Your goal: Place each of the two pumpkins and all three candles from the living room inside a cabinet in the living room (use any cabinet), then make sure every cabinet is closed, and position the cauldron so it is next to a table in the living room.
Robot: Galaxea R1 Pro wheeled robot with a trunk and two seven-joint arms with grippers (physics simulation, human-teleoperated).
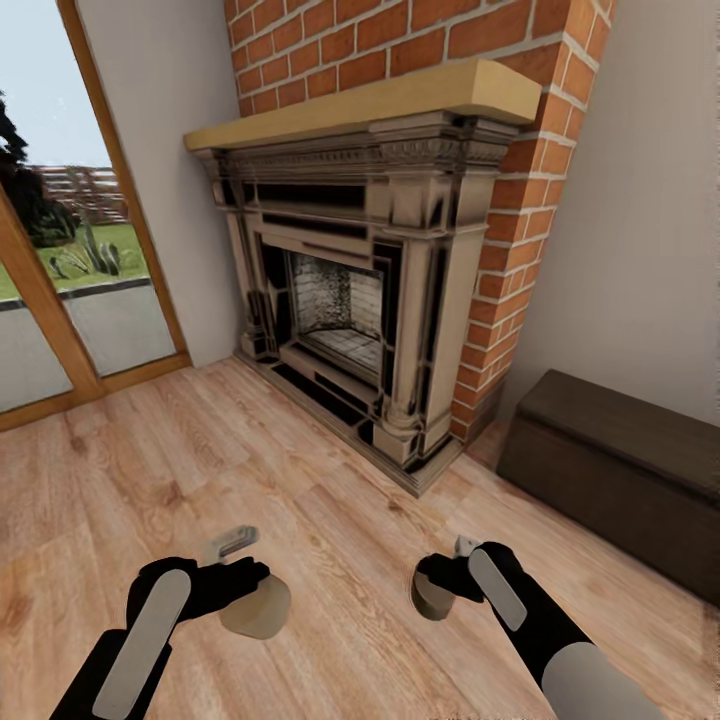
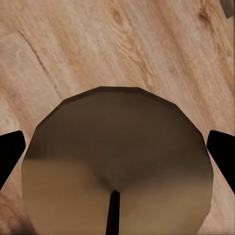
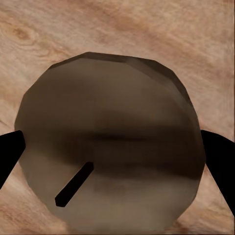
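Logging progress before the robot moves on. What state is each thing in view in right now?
Left gripper: shut on a candle, carried above the floor.
Right gripper: shut on a second candle, also carried.
Cabinet: closed as far as its visible part shows.
Fireplace: unlit, hearth bare.

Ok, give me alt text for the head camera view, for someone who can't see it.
Two black grippers, left gripper and right gripper, each hold a squat tan candle, left candle and right candle, above a wood floor. Ahead stands a brick fireplace, with a low dark-brown cabinet to its right and a glass door to its left.
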